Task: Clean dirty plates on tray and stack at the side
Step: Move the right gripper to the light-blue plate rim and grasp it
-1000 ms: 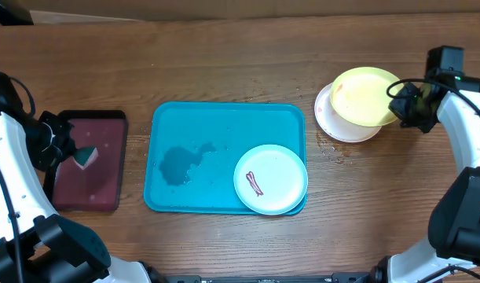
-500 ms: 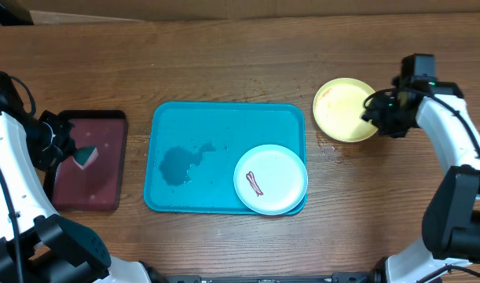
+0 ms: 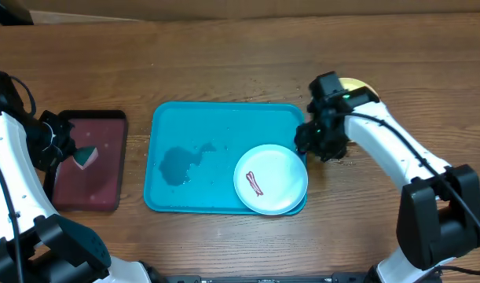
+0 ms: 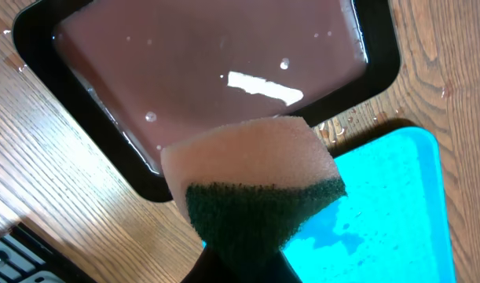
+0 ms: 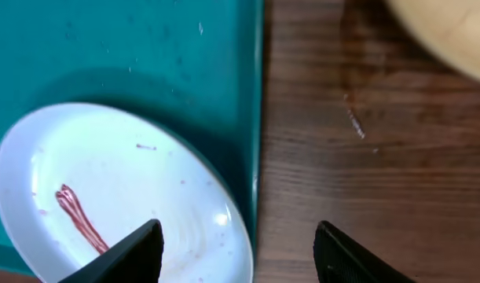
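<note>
Wrist views alone: the right gripper [image 5: 238,240] was seen spread wide at the edge of the tray [image 5: 145,47]; a sponge [image 4: 255,181] was clamped by the left gripper [image 4: 238,266].

Colour log, single frame.
You have a bright turquoise tray [image 3: 224,126] carrying a darker teal blotch [image 3: 179,163]; the plate [image 3: 280,177] on it reads white with a faint mint cast and bears one thin reddish-brown streak [image 3: 254,184]. The second plate [image 5: 452,31] is pale yellow-green, unmarked where it shows. The small tray [image 3: 89,185] is dark maroon with a black rim, its surface flecked with bright glints. Your sponge [image 4: 251,177] is pinkish-tan foam over a dark green scouring face. The table [image 3: 224,55] is mid-brown wood with darker grain lines.
</note>
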### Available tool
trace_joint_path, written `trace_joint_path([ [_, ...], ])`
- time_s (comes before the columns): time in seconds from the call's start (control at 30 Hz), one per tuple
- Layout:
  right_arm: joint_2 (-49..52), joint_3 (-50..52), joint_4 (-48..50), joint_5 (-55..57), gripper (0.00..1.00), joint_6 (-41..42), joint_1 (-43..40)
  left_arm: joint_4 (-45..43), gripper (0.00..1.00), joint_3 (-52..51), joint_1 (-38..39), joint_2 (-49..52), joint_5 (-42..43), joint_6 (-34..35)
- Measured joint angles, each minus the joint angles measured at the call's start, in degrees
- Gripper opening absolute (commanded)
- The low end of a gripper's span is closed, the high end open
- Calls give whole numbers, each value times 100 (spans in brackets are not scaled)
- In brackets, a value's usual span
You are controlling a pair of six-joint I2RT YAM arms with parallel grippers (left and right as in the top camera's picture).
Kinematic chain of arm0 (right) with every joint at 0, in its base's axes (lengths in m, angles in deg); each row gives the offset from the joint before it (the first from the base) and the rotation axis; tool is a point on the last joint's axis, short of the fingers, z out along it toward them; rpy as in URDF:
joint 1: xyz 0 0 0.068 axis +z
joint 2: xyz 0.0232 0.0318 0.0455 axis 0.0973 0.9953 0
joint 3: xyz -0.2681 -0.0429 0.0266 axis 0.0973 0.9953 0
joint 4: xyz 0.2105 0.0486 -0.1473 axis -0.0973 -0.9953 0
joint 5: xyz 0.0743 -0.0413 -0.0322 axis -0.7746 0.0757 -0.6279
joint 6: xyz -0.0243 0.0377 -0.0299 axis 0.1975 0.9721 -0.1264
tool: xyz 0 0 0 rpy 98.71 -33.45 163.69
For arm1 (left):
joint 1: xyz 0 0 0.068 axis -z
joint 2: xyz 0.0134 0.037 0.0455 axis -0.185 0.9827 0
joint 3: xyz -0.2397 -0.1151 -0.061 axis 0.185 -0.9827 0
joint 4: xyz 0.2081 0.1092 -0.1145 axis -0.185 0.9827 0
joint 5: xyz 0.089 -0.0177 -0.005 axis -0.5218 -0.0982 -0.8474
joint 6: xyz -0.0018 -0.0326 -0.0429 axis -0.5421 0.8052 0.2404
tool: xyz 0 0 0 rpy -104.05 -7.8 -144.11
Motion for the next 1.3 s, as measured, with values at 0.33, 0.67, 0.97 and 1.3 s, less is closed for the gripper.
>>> trace_joint_path([
  [0.33,0,616,466,393,52,214,546,2,4,0,0,0,2,-63],
  [0.67,2,717,575,490,33,232,538,2,4,0,0,0,2,-66],
  [0.97,2,721,522,424,34,238,538,2,4,0,0,0,2,-66],
  [1.3,2,986,658,387,17,232,538,2,4,0,0,0,2,-66],
])
